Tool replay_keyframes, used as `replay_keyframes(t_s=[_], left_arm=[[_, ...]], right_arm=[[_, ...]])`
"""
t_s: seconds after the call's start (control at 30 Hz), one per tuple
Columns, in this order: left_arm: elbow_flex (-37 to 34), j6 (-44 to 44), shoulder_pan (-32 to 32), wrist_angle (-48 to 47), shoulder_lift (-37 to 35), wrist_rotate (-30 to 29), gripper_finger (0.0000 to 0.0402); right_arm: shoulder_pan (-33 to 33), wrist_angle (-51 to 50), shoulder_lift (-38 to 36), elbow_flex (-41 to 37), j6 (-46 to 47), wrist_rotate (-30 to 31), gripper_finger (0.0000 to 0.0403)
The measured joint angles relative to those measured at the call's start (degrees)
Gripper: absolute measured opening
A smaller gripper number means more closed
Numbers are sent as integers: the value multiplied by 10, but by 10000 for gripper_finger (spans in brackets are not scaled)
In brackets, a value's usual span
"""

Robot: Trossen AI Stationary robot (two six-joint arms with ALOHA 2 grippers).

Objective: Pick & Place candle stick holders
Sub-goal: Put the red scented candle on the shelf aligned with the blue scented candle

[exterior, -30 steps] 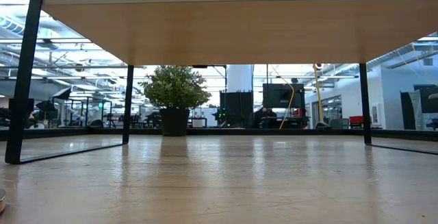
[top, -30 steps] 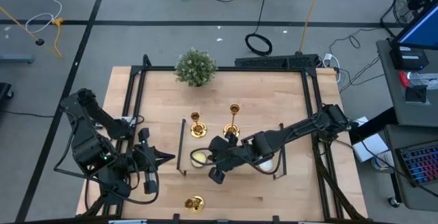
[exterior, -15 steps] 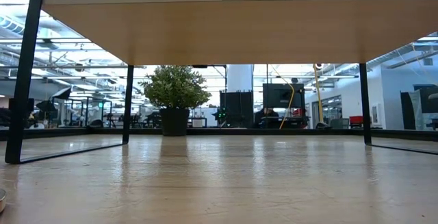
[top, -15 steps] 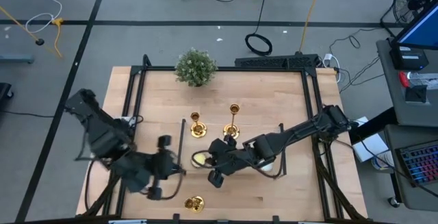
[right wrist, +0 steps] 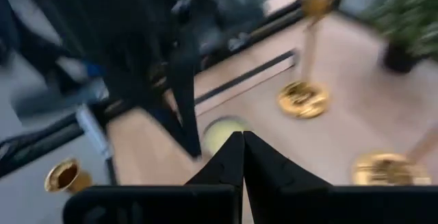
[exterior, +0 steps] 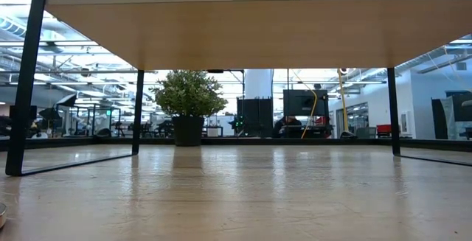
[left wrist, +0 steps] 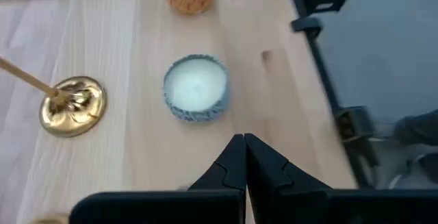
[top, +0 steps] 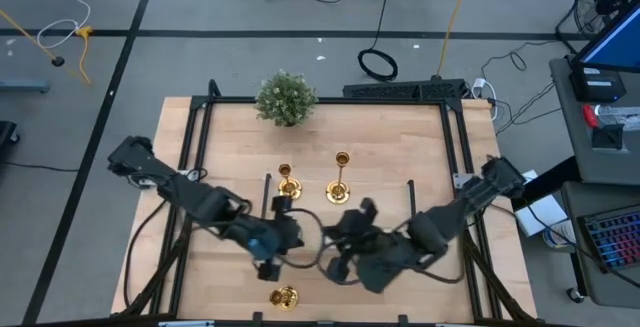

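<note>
Candlesticks of shiny gold metal, three in all, sit on the pale wooden desk (top: pixel 400 137) and its raised shelf: two stand upright on the shelf near the centre of the overhead frame, the shorter gold candlestick (top: pixel 287 184) on the left and the taller gold candlestick (top: pixel 341 177) just to its right, while the third gold candlestick (top: pixel 284 296) rests apart at the lower centre, close to the desk's near edge. A bushy green potted plant (top: pixel 285 98) stands at the upper centre of the desk. The left end effector (top: pixel 268 264) reaches in from the left to the lower middle of the overhead frame, above the third candlestick, its fingers pressed fully together and holding nothing. The right end effector (top: pixel 338 270) comes in from the right and lies just beside it, likewise closed tight and empty. In the left wrist frame a round pale candle in a patterned blue-grey tin (left wrist: pixel 196 88) sits at centre.
</note>
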Motion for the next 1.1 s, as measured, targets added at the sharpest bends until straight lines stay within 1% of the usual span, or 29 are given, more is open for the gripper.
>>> replay_keyframes(t_s=[0.07,0.17,0.3,0.43,0.53,0.77,0.97,1.1], left_arm=[[0,10,11,10,15,0,0],[11,20,26,4,29,1,0],[16,23,44,3,33,11,0],[16,18,55,-41,34,26,0],[16,18,55,-57,34,30,0],[16,18,55,-56,39,55,0],[17,18,56,-55,46,58,0],[16,20,60,-71,51,64,0]], right_arm=[[14,-14,-13,0,6,41,0],[26,-26,-26,0,5,64,0],[31,-29,-27,0,-2,64,0],[35,-29,-27,0,-8,62,0],[36,-29,-27,0,-21,62,0],[35,-28,-31,0,-39,63,0],[34,-28,-30,0,-50,63,0],[34,-28,-30,0,-56,62,0]])
